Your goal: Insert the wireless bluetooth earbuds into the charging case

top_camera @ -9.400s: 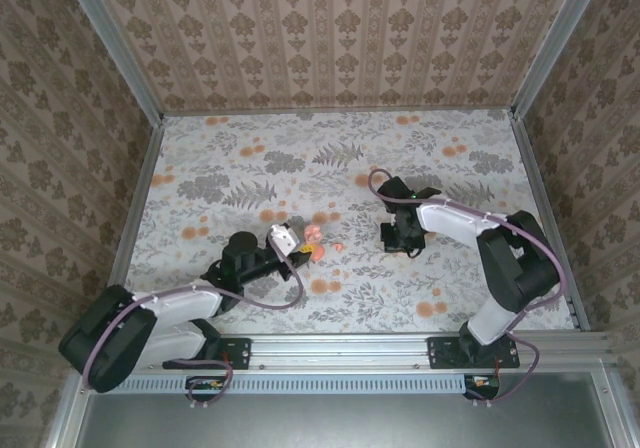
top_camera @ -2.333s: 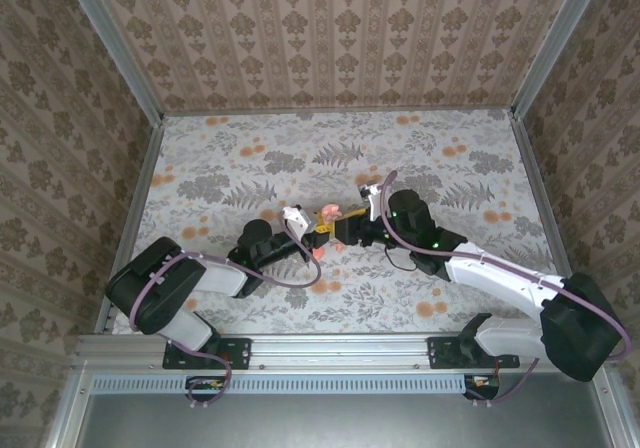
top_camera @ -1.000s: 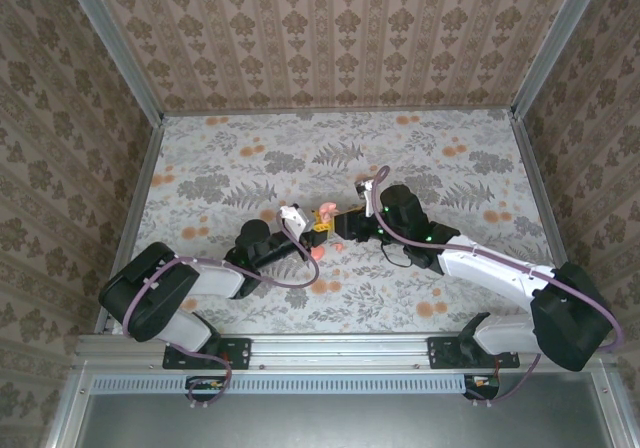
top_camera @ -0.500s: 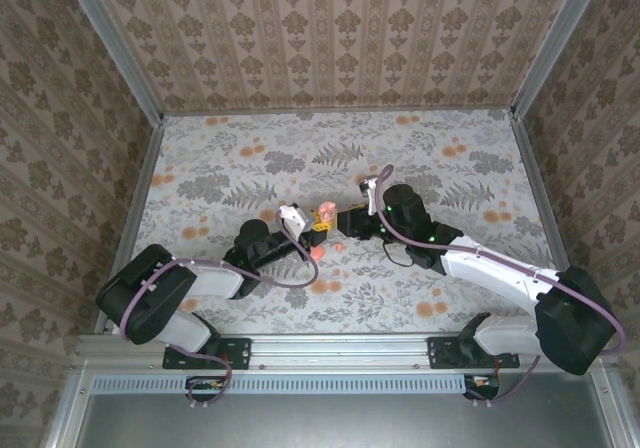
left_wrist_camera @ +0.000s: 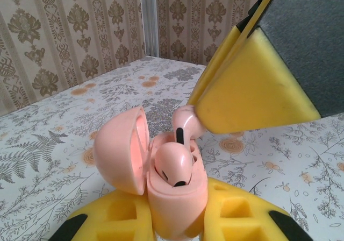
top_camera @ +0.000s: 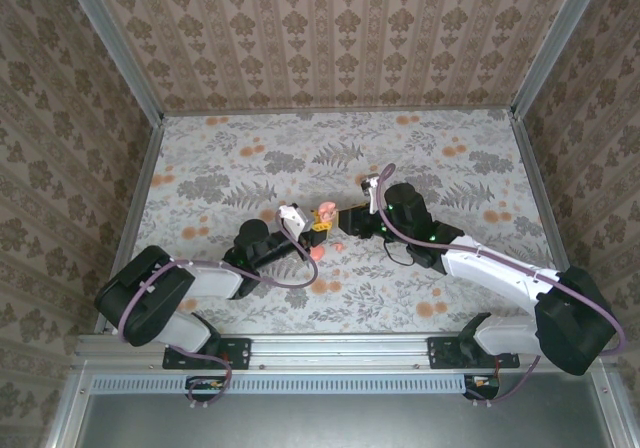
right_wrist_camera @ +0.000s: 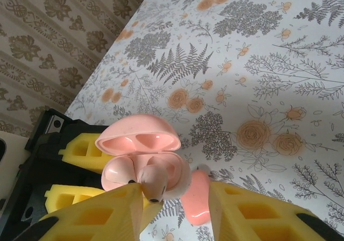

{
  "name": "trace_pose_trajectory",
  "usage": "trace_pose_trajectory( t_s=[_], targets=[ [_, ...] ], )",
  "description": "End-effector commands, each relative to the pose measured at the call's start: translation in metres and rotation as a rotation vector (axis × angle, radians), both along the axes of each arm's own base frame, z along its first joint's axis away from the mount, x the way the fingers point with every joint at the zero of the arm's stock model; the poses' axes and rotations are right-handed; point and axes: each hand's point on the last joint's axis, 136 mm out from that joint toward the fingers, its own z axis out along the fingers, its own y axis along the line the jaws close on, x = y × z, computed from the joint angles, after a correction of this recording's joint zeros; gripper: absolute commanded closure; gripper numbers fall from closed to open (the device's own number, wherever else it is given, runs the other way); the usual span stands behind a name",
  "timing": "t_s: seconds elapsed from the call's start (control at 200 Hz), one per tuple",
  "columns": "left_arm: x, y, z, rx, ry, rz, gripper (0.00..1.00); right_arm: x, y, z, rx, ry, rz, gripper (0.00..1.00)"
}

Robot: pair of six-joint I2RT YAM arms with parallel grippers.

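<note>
**Right gripper [right_wrist_camera: 180, 193] has swung across to the case [right_wrist_camera: 138, 137]**

Left gripper [left_wrist_camera: 174, 219] clamps the open case mid-table. One earbud [left_wrist_camera: 171, 165] sits inside. The second earbud [right_wrist_camera: 153, 183] pokes from the case, touching one right pad. Right jaws stand parted, gripping nothing.

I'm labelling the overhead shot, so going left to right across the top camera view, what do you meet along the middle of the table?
In order: left arm → case → right tool → right arm.
</note>
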Motion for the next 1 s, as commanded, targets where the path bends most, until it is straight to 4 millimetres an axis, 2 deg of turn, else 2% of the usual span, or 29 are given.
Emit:
trace_pose_trajectory(
  t_s=[0.0,0.995],
  targets=[
    [-0.006,-0.001,0.014,-0.024,-0.050,-0.023,0.93,0.003,-0.003,0.010,0.028,-0.029,-0.014,0.65],
    [-0.008,0.002,0.017,-0.021,-0.053,-0.020,0.93,0.002,0.014,0.022,0.083,-0.058,0.071,0.74]
  ],
)
